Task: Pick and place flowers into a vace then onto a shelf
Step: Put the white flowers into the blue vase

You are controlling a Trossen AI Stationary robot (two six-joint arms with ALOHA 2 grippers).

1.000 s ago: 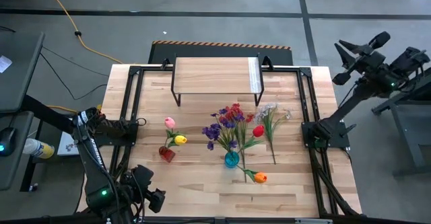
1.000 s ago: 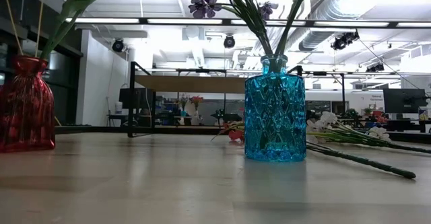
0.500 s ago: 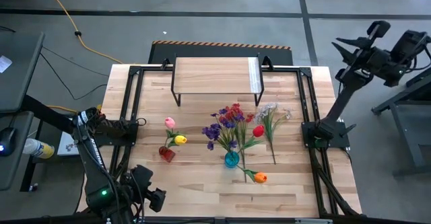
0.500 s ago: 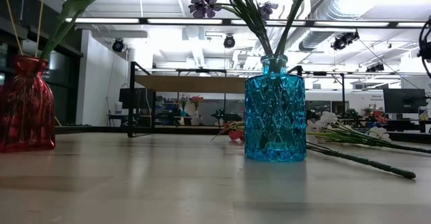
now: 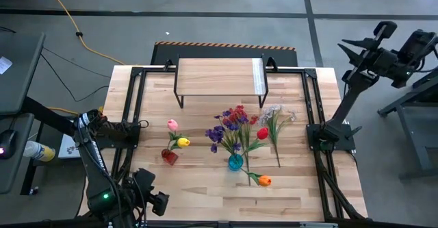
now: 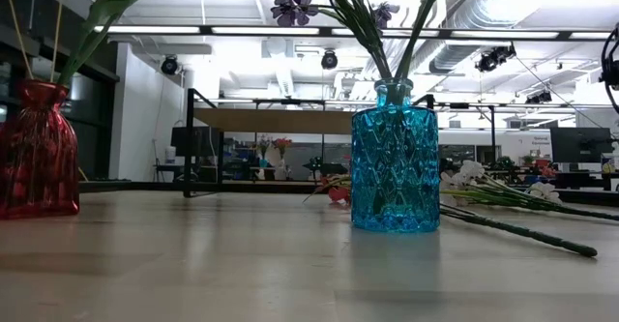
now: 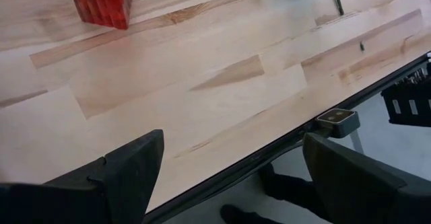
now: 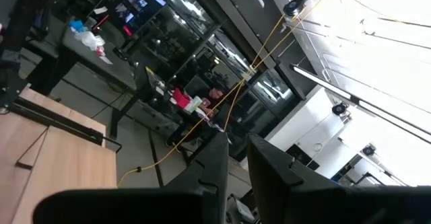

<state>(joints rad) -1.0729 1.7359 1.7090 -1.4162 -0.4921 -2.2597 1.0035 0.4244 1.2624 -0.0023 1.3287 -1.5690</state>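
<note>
At the table's near-left corner, about seven o'clock from the blue vase [image 5: 235, 162], the left gripper [image 5: 152, 199] hovers with its fingers spread wide, holding nothing. The right gripper [image 5: 356, 47] is raised off the table's far-right corner, at two o'clock, its fingers nearly together and empty. The blue vase holds purple and red flowers [image 5: 230, 127]. At nine o'clock from it, a red vase [image 5: 169, 157] carries pink and yellow tulips. An orange tulip [image 5: 263, 181] and a whitish spray [image 5: 276, 117] lie on the table. The shelf [image 5: 217, 76] stands bare at twelve o'clock.
</note>
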